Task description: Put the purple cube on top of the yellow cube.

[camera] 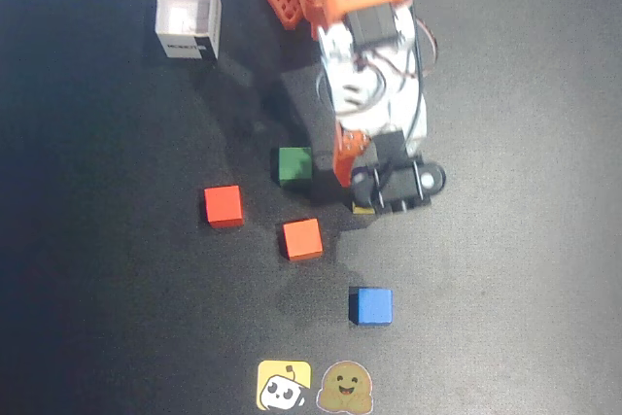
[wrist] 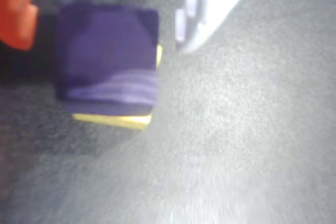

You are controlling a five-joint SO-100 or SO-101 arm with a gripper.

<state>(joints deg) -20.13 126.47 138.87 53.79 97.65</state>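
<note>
Overhead view: the orange-and-white arm's end effector [camera: 367,196] hangs low over the dark matte counter [camera: 505,279], its black housing hiding the jaws, so how far they stand open cannot be told from here. A sliver of the small pale yellow matte cube [camera: 363,209] peeps out directly beneath it. One green cube [camera: 293,164] sits just to its left; two orange-red cubes, one [camera: 302,238] near and down-left, the other [camera: 224,205] farther left; one bright blue cube [camera: 372,305] lies below it. One open white box [camera: 188,17] stands well up-left. Two flat stickers lie at the bottom edge, one yellow square with a cartoon face [camera: 284,386] and one round brown face [camera: 348,389].

Wrist view: one small dark purple matte cube [wrist: 107,56] fills the upper left, lying over the yellow cube [wrist: 113,120], of which only thin edges show below and at the right. An orange finger [wrist: 16,9] is at the purple cube's left side; a white finger [wrist: 210,3] stands apart at the right with counter visible between. The picture is blurred: the jaws look parted, but whether the orange finger touches the cube cannot be told.
</note>
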